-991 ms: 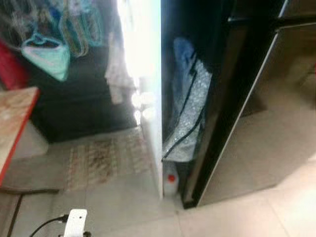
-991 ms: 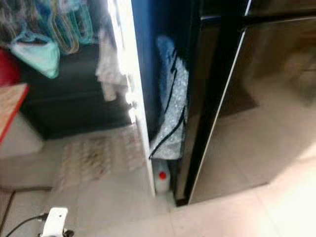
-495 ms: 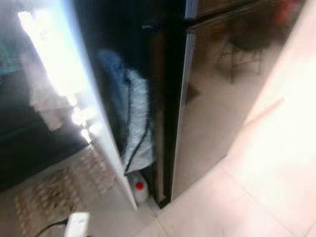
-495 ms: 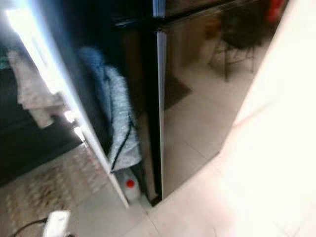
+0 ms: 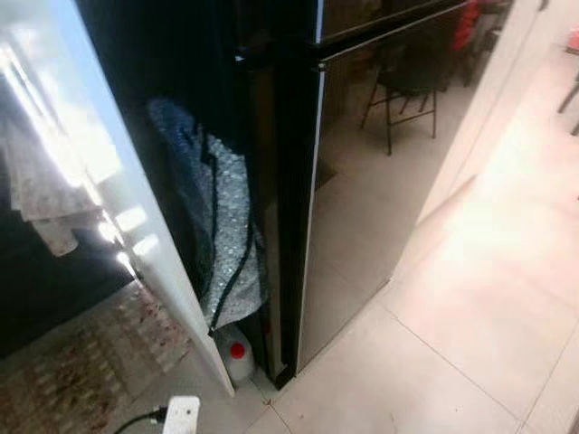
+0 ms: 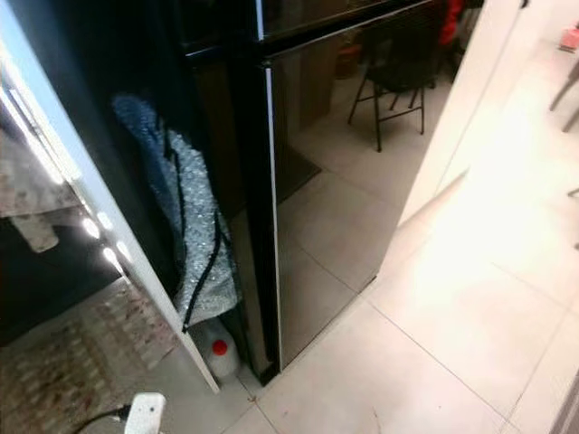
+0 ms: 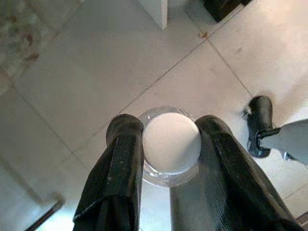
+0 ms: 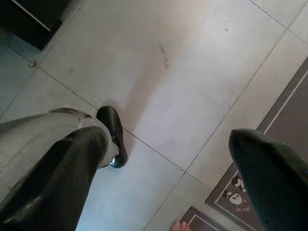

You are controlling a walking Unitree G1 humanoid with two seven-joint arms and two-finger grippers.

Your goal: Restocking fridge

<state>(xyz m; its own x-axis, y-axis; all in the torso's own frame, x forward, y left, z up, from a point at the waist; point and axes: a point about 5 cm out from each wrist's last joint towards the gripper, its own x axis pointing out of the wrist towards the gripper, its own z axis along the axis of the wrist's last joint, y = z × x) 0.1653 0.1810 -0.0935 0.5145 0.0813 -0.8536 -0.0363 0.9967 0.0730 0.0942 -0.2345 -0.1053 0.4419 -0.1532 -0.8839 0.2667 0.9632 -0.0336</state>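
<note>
Facing the closed black fridge (image 5: 362,181), I hold a white-capped bottle (image 7: 172,144) upright in my left fingers (image 7: 126,159); right fingers (image 8: 57,178) hang spread, empty.

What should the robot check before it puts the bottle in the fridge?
1. Bottle held: ok, left gripper fingers clamp the white-capped bottle.
2. Right gripper free: ok, open, holding nothing.
3. Fridge door open: not ok, the black door looks shut.
4. Floor path: ok, bare tiles lead to the fridge.
5. Gap beside the fridge: not ok to enter, a silver bag and red-capped jug sit there.
6. Shelf space inside: cannot tell.
</note>
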